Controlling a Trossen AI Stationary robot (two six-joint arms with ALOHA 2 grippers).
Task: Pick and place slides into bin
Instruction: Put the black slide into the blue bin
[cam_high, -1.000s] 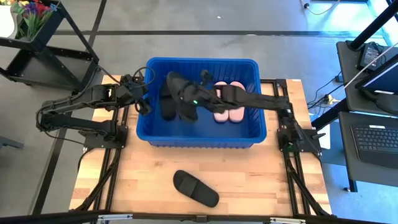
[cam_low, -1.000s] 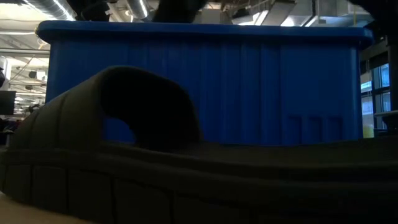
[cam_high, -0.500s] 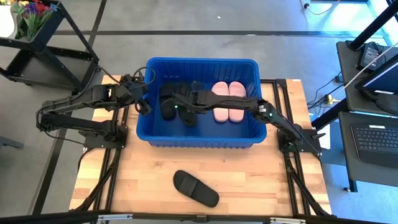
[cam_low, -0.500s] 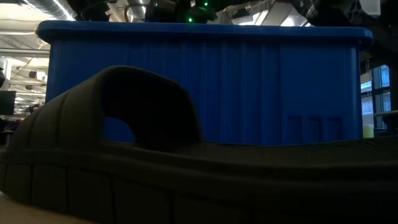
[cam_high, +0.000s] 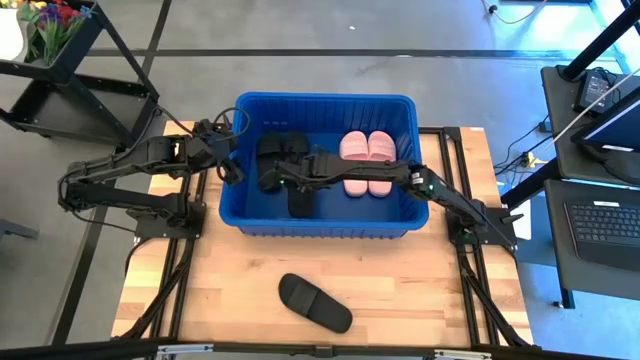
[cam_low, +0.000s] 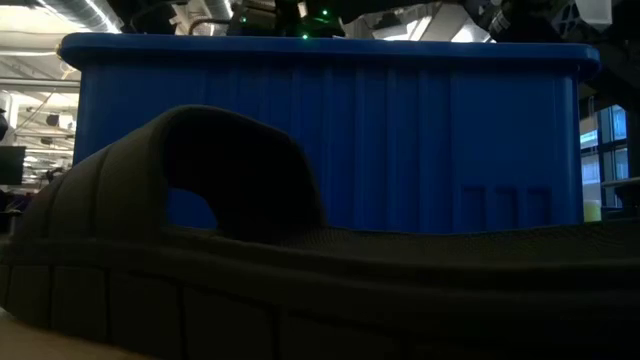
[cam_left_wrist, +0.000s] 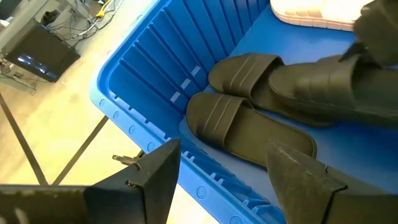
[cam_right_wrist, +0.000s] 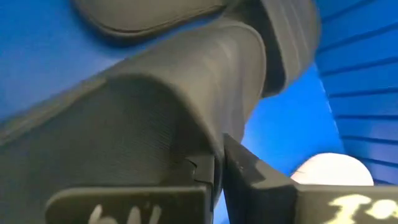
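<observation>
The right gripper (cam_high: 297, 178) is down inside the large rectangular blue plastic bin (cam_high: 322, 225), and its two dark fingers (cam_right_wrist: 249, 180) are clamped tight on the wide ribbed strap of a black rubber slide sandal (cam_right_wrist: 155, 124), with barely a slit between them in the right wrist view. From above, that held sandal (cam_high: 300, 196) lies low in the left half of the bin, pointing toward the far wall, with the right arm stretched across the bin from the right side of the table.

Just beside it, against the bin's left wall, sit two more black slides (cam_high: 272, 160). The left wrist view shows one of them (cam_left_wrist: 249, 127) flat on the blue floor next to the ribbed wall, and the second (cam_left_wrist: 245, 68) beyond it, with the held sandal (cam_left_wrist: 323, 93) partly across it.

The pale pinkish-white pair of slides (cam_high: 366, 163) lies side by side in the bin's right half, toward the far wall.

The left gripper (cam_high: 229, 168) hangs just outside the bin's left rim, fingers (cam_left_wrist: 155, 180) spread wide and holding nothing.

Out on the light wooden table (cam_high: 420, 290), one last black slide sandal (cam_high: 314, 302) lies on a slant, well apart from the bin's near wall. At table height that sandal (cam_low: 230, 260) fills the foreground, strap arched up, with the bin's blue ribbed wall (cam_low: 450, 140) behind it.
</observation>
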